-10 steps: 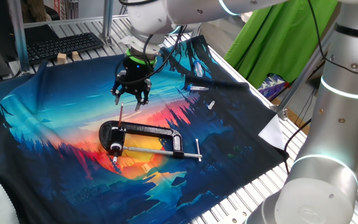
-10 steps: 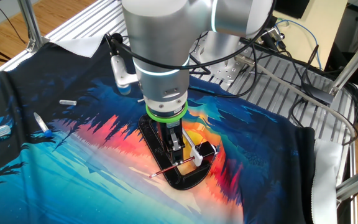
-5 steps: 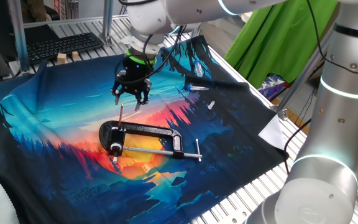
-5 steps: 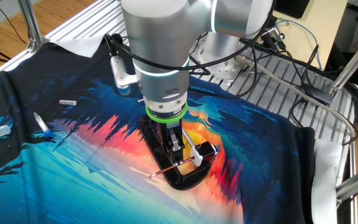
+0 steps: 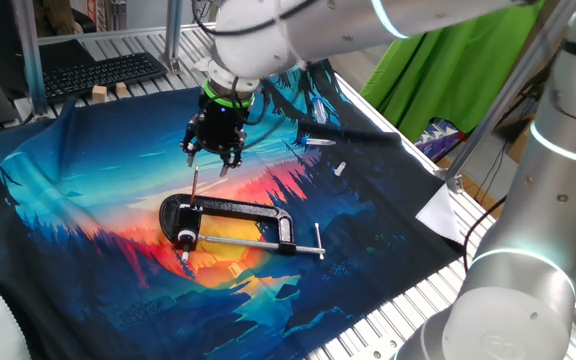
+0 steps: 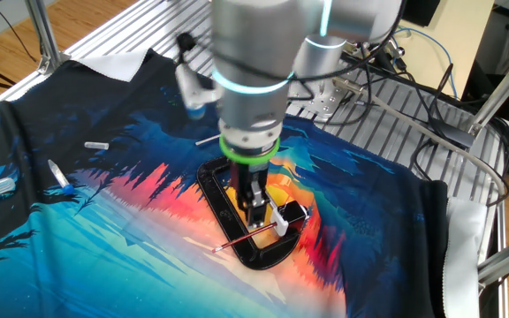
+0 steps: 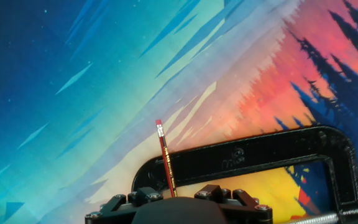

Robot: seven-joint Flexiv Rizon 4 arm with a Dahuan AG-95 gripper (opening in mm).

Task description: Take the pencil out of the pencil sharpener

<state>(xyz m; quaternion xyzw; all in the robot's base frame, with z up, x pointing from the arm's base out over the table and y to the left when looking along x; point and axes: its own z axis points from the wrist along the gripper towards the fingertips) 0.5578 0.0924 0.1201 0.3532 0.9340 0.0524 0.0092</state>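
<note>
The counter [image 5: 118, 45] is covered by a cloth [image 5: 88, 190] printed with a sunset forest; a keyboard [image 5: 93, 72] and a green drape [image 5: 438, 60] are seen behind. The pencil [image 5: 194, 186] lies across the black C-clamp [image 5: 230, 222], one end hidden — the sharpener cannot be made out. Above it the pincer [image 5: 212, 150] hangs with fingers spread, holding nothing.
</note>
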